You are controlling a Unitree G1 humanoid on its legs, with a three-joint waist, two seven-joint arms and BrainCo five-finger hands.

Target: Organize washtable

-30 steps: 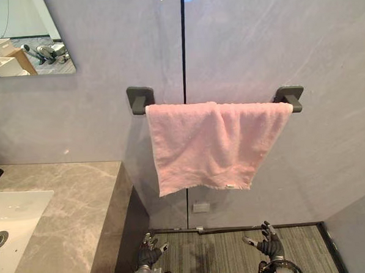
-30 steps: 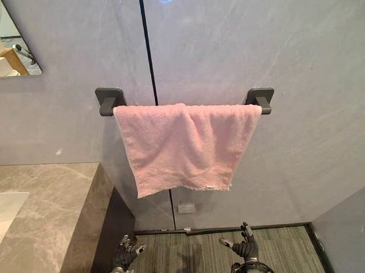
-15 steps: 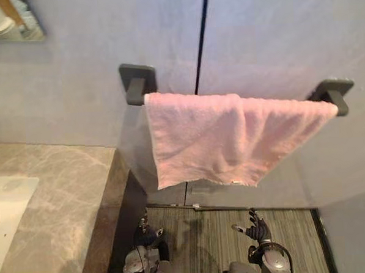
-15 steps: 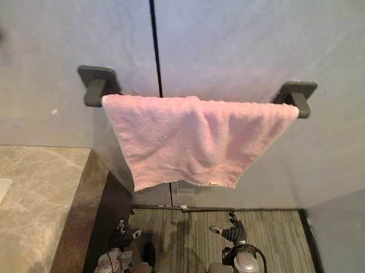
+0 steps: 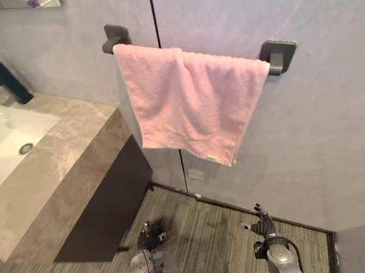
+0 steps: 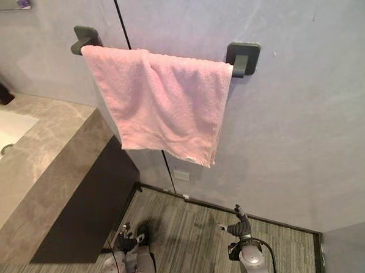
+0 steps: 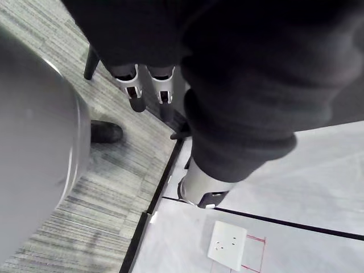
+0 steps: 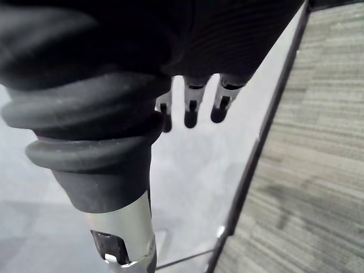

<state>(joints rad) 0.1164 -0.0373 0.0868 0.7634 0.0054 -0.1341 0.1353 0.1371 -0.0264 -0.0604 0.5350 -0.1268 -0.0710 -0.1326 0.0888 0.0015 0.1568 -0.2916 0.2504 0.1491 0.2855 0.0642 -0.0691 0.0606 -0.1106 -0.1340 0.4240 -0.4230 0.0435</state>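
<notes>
A pink towel (image 5: 190, 99) hangs folded over a dark wall rail (image 5: 277, 53), beside the grey stone washtable (image 5: 62, 173) with its white sink (image 5: 14, 136) and black tap (image 5: 2, 77) at the left. Both my hands hang low over the striped floor, far below the towel. My left hand (image 5: 152, 231) is near the dark cabinet; its fingers (image 7: 149, 86) point out relaxed and hold nothing. My right hand (image 5: 261, 223) is below the towel's right end, with straight fingers (image 8: 191, 109) and nothing in it.
A dark cabinet front (image 5: 100, 208) drops from the counter's edge to the floor. A white wall socket (image 5: 196, 173) sits low under the towel. A mirror's lower edge (image 5: 22, 3) shows at the top left. Striped flooring (image 5: 206, 233) runs along the wall.
The camera has swung and pulled back, so the sink, tap and cabinet front now show and the towel sits higher. Both hands stay low and empty.
</notes>
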